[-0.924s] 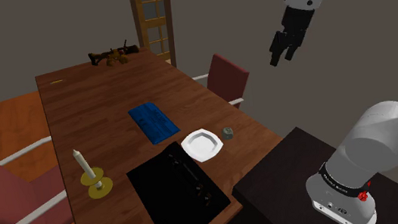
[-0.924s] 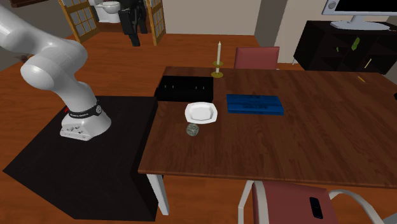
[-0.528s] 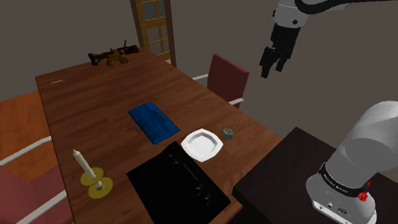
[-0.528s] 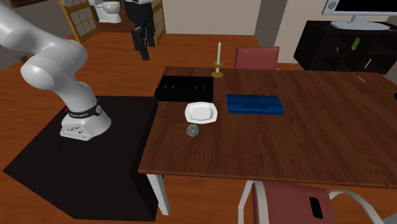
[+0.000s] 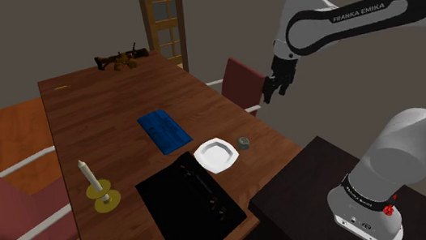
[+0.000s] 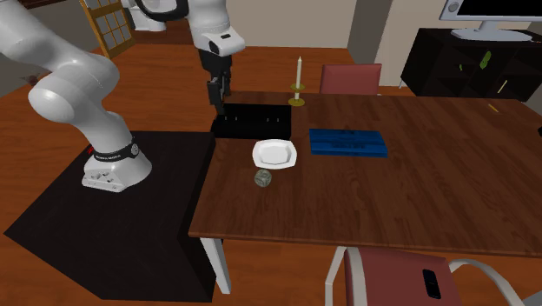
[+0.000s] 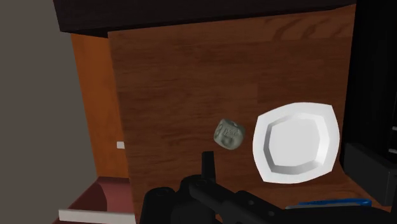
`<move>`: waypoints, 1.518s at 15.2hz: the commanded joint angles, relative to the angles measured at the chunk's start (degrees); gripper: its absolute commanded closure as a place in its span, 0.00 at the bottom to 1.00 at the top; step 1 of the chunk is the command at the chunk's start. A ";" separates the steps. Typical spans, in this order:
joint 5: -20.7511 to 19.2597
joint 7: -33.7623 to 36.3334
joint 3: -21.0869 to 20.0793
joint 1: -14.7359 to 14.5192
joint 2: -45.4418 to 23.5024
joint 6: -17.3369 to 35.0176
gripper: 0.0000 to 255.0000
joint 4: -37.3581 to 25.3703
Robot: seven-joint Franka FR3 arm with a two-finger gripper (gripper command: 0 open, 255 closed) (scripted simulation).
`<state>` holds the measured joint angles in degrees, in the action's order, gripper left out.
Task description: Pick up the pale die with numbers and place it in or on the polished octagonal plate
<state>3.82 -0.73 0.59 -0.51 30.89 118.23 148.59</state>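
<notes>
Wrist view has the small pale grey numbered die (image 7: 229, 134) lying on the brown wooden table (image 7: 178, 76), just beside the white octagonal plate (image 7: 259, 143) but not touching it, well below the fingers. The all-black gripper (image 5: 272, 92) hangs high, fingers apart with nothing between them. The trick now, I'd say: centre the fingers over the die, drop straight, straddle two flat faces, and keep the plate-side finger off that rim.
</notes>
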 commanded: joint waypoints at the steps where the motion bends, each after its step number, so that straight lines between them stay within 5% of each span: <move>1: 0.12 0.33 -0.50 -0.23 -3.86 5.22 0.00 1.26; 14: -1.49 2.86 -2.21 -0.70 -33.53 31.90 0.00 -1.36; 23: -4.24 5.57 -1.30 -1.83 -52.78 43.17 0.00 -9.05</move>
<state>-0.33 4.90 -0.81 -2.39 -20.65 160.64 140.06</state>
